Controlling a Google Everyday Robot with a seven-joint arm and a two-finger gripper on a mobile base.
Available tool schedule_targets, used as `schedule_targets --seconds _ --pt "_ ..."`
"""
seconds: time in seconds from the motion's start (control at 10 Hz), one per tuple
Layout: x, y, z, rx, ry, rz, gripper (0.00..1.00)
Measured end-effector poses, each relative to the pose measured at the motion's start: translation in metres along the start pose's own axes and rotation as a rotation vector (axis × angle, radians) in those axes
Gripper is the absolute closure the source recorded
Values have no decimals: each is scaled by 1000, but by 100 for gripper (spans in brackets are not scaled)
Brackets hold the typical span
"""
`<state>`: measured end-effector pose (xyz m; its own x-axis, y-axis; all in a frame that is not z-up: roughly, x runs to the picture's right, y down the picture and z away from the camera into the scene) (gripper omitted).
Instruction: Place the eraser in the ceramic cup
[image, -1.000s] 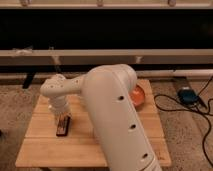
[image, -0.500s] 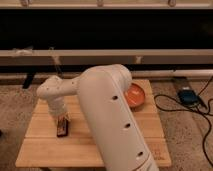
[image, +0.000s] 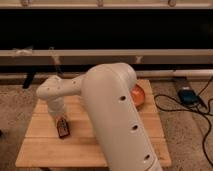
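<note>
The eraser (image: 63, 127), a small dark brown bar with a reddish-orange rim, lies on the left part of the wooden table (image: 45, 147). My gripper (image: 60, 118) hangs from the white arm straight over the eraser and reaches down onto its far end. The ceramic cup is hidden; the big white arm covers the middle of the table.
An orange bowl (image: 138, 95) sits at the table's back right, partly behind the arm. A blue device (image: 187, 95) and black cables lie on the speckled floor to the right. A dark wall with white rails runs behind the table.
The arm has shifted slightly, and the gripper is closing over the eraser. The eraser has turned and shifted slightly toward the front.
</note>
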<state>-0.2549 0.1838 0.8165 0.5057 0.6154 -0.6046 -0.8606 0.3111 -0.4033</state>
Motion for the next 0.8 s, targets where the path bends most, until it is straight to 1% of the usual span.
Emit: schedule_targets --seconds 0.3,0.4,0.7,0.8 --pt "16 5 -47 -36 -62 -68 100" --pt "25 6 -74 -59 -92 -100 100" --pt "43 9 -140 -103 -174 -178 100" --pt "47 9 -166 -120 -211 -201 100"
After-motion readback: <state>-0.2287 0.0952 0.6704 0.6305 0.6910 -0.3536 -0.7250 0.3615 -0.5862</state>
